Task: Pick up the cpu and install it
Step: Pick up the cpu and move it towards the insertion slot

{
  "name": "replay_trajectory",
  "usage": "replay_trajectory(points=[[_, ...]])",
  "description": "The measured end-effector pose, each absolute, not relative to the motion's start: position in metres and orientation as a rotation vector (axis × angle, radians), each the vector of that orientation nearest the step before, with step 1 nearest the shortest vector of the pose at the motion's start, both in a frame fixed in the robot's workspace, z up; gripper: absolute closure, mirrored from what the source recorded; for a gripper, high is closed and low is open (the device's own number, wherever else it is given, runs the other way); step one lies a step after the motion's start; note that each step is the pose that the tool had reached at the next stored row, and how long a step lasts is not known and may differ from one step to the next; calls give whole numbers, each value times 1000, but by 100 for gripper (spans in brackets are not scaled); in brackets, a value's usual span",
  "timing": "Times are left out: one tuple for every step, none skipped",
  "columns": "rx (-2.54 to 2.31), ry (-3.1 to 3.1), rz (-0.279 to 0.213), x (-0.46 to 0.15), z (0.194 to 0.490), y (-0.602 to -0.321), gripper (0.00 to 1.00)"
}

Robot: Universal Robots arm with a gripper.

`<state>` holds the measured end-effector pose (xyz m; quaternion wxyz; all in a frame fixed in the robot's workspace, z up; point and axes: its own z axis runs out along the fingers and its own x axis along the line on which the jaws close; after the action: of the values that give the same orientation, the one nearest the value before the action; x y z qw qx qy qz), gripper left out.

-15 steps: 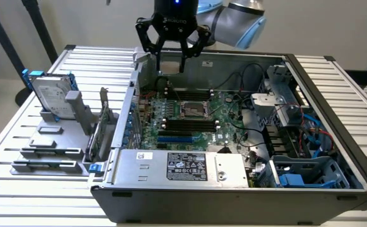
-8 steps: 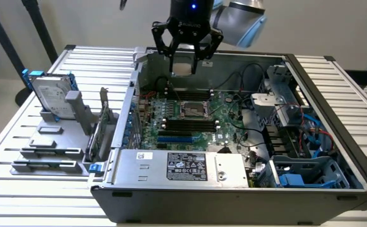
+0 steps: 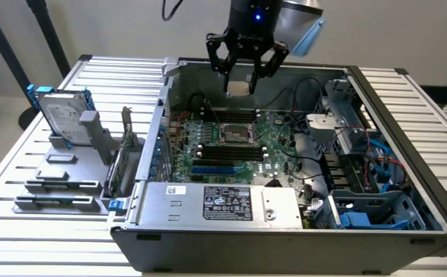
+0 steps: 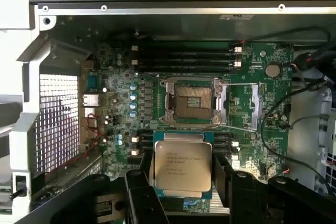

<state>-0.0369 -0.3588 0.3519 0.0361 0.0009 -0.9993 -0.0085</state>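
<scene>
Cpu [image 4: 182, 167]: small square chip, dull silver lid with faint printed text, thin green rim. Lid faces the wrist camera. Clamped at two opposite edges by the gripper [image 4: 182, 182], raised above the board, short of the open socket [image 4: 191, 103].

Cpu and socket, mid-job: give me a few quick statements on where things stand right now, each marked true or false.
1. The cpu is gripped between the fingers. True.
2. The cpu already sits in the socket. False: the socket is empty, and the cpu is held above the motherboard.
3. The hard drive is mounted inside the case. False: it stands upright on a grey rack outside the case, at the exterior view's left.
4. Black memory slots are beside the socket. True.
</scene>
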Motion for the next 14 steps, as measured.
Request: replay_trajectory(points=[[3, -3069, -26, -34, 350, -358, 46], [3, -3069, -26, -30, 348, -357, 46], [2, -3069, -26, -27, 346, -356, 46], [2, -3069, -26, -25, 345, -354, 46], [1, -3069, -26, -25, 343, -353, 46], [0, -3069, -26, -24, 341, -352, 46], [-1, -3069, -26, -24, 339, -351, 46], [-3, -3069, -26, -23, 337, -350, 46], [-5, -3069, -27, -23, 335, -349, 46], [-7, -3069, -27, -23, 334, -348, 46], [-8, -3069, -27, -23, 332, -347, 46], [-10, -3069, -27, -23, 330, -346, 46], [-11, -3069, -27, -23, 328, -345, 46], [-13, -3069, -27, -23, 326, -344, 46]])
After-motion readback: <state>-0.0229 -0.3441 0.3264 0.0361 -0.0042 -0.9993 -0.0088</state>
